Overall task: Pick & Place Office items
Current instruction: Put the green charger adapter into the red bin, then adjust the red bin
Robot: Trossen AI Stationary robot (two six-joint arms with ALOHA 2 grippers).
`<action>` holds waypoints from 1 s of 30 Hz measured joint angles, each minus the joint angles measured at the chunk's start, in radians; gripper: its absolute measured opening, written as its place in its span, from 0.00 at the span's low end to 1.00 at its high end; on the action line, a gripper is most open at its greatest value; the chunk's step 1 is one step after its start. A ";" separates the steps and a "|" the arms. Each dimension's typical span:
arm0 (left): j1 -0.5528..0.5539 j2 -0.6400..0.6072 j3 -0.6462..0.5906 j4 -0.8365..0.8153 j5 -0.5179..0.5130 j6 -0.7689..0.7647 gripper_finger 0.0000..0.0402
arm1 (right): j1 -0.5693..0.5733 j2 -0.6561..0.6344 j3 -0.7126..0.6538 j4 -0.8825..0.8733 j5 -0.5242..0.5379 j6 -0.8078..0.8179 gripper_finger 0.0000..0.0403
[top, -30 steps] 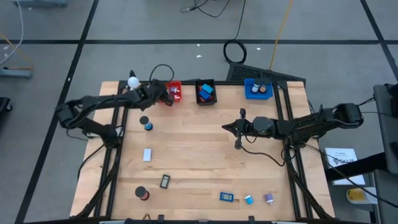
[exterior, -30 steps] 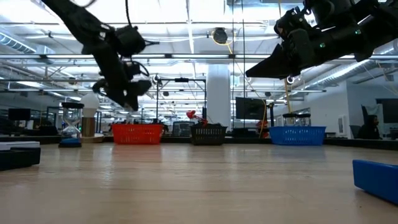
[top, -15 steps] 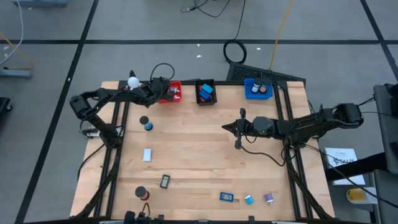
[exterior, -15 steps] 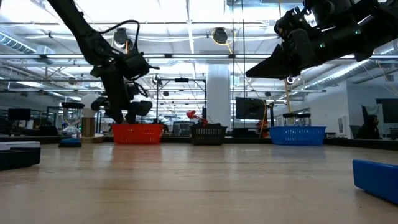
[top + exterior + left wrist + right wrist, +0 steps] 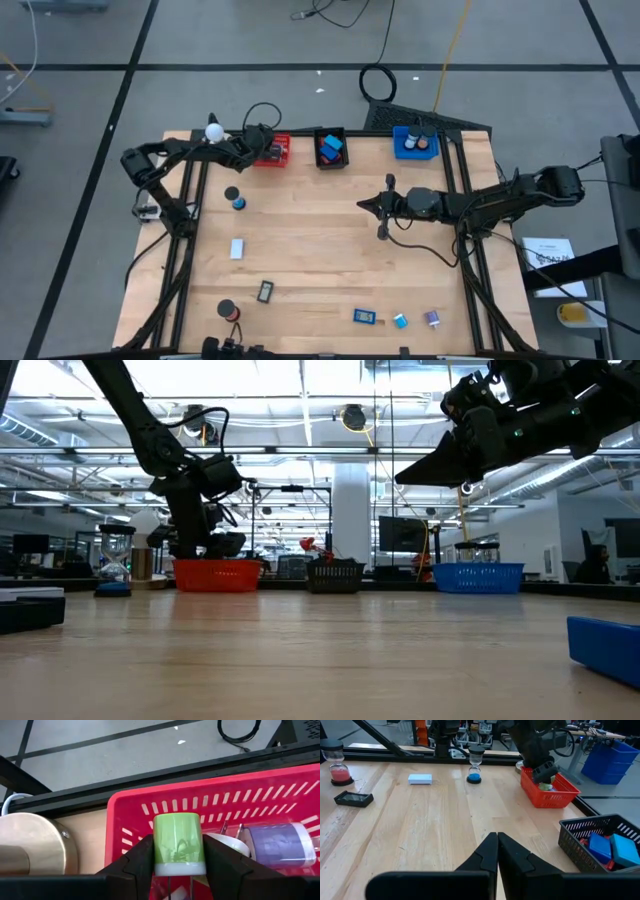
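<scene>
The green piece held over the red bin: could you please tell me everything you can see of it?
The green piece is a glossy lime-green cylinder with a white band along one edge, plastic by its look. It stands upright, clamped on both sides between the left gripper fingers, over the inside of the red bin. In the bin beyond it lie a white piece and a purple piece with white ends.
</scene>
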 joint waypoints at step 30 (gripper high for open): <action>-0.110 -0.203 0.040 -0.154 0.232 0.328 0.53 | 0.000 0.000 0.000 0.000 0.000 -0.001 0.01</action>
